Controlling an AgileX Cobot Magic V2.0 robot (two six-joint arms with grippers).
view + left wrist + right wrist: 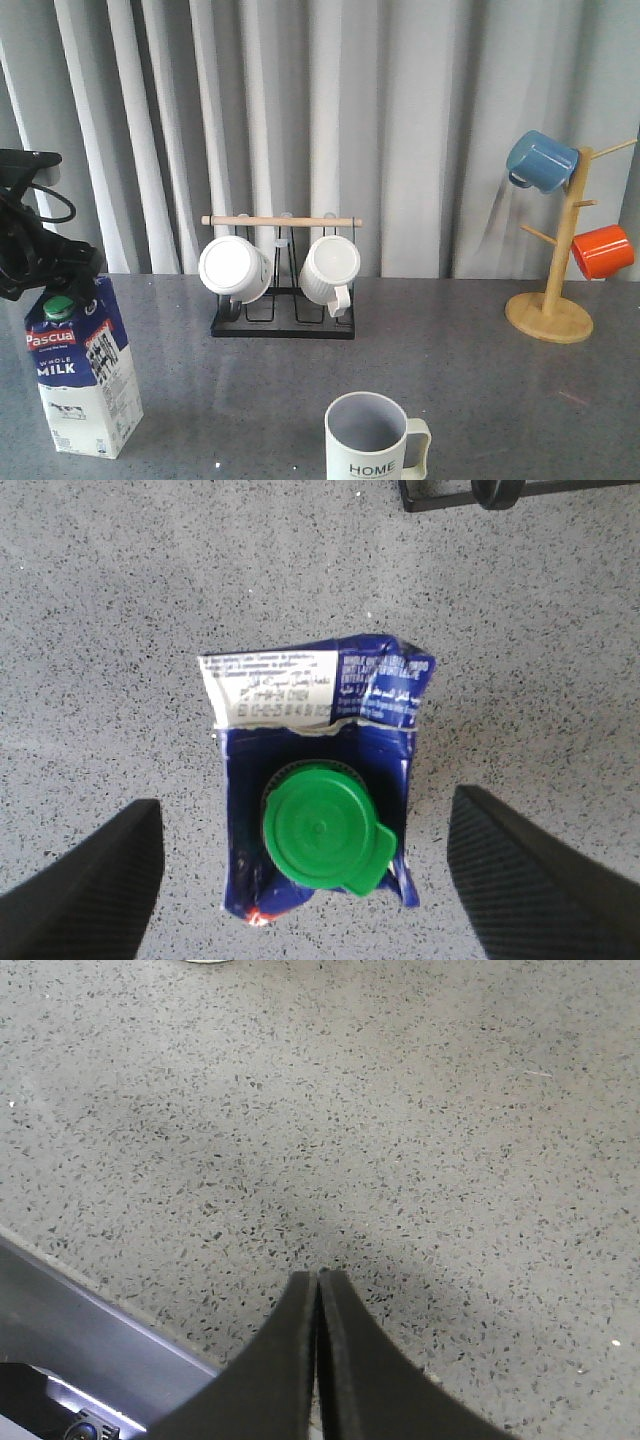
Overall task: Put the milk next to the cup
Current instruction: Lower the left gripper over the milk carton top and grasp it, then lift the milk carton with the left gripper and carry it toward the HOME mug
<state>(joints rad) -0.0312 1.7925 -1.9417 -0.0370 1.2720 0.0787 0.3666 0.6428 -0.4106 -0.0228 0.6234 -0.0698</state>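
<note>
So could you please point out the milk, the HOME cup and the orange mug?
milk (85, 375): front view, label side.
HOME cup (368, 450): front view, outer wall.
orange mug (603, 251): front view, its side.

Grey speckled table (480, 400) before pale pleated curtains (400, 120), evenly lit.

Left arm (30, 235) at the far left edge of the front view, dark and cabled, wrist angled downward. Left gripper (310, 875) spread wide, one black finger (85, 890) in the lower left corner of the wrist frame, the other in the lower right. Right gripper (318, 1360) at bottom centre of its wrist frame, fingers pressed flat together, nothing between them.
</note>
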